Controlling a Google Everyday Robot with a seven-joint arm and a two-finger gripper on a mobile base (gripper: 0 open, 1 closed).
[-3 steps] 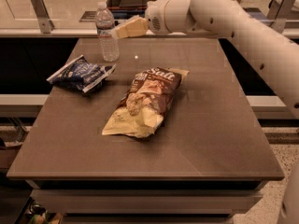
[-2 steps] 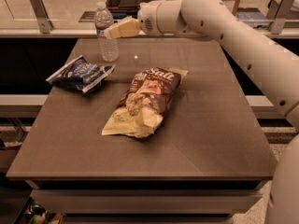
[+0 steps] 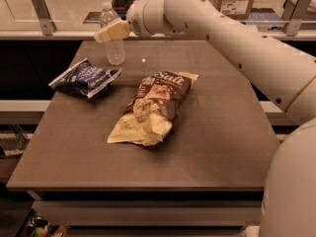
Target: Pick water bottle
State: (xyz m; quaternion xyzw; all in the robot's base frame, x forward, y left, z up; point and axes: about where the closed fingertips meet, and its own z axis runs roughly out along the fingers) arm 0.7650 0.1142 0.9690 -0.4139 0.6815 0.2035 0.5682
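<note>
Gripper (image 3: 103, 34) at the water bottle (image 3: 116, 53), upper left; I cannot tell if it grips.
A blue bag (image 3: 85, 78) and a brown chip bag (image 3: 155, 107) lie nearby on the brown table (image 3: 222, 147).

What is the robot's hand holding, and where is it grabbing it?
Cannot be told. The gripper sits level with the upper half of the water bottle, which stands on the table, but a real grip does not show.

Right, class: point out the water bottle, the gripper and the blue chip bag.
water bottle (image 3: 115, 52), camera view, ribbed lower body.
gripper (image 3: 102, 35), camera view, pale tip, across the bottle's upper part.
blue chip bag (image 3: 86, 78), camera view, middle of bag.
</note>
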